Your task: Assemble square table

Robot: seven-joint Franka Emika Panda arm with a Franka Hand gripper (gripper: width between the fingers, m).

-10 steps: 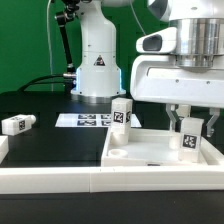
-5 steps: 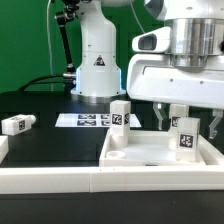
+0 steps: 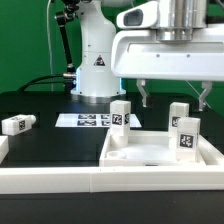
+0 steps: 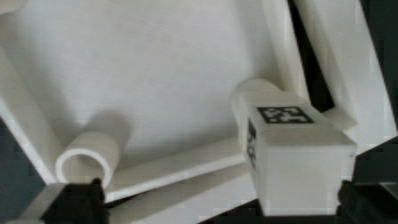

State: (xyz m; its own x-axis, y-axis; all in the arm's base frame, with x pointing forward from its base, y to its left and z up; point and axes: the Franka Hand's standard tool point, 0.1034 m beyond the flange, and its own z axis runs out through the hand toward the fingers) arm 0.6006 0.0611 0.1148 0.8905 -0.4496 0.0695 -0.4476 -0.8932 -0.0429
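Note:
The square table's white slab (image 3: 150, 152) lies recessed side up at the exterior view's right. Three white tagged legs stand upright on it: one at the back left corner (image 3: 120, 115), one at the back right (image 3: 179, 112), one nearer the front right (image 3: 187, 136). A further leg (image 3: 17, 124) lies loose at the exterior view's left. My gripper (image 3: 174, 95) hangs open above the two right legs and touches neither. In the wrist view a tagged leg (image 4: 285, 135) stands on the slab (image 4: 143, 80) below my gripper (image 4: 217, 205), whose dark fingertips (image 4: 71, 200) sit wide apart.
The marker board (image 3: 85, 120) lies flat behind the slab, in front of the robot base (image 3: 97, 65). A long white rail (image 3: 50, 180) runs along the front edge. A raised round stub (image 4: 89, 152) sits on the slab near one finger.
My gripper opened from around the front right leg and rose up and sideways. The leg stayed standing on the slab.

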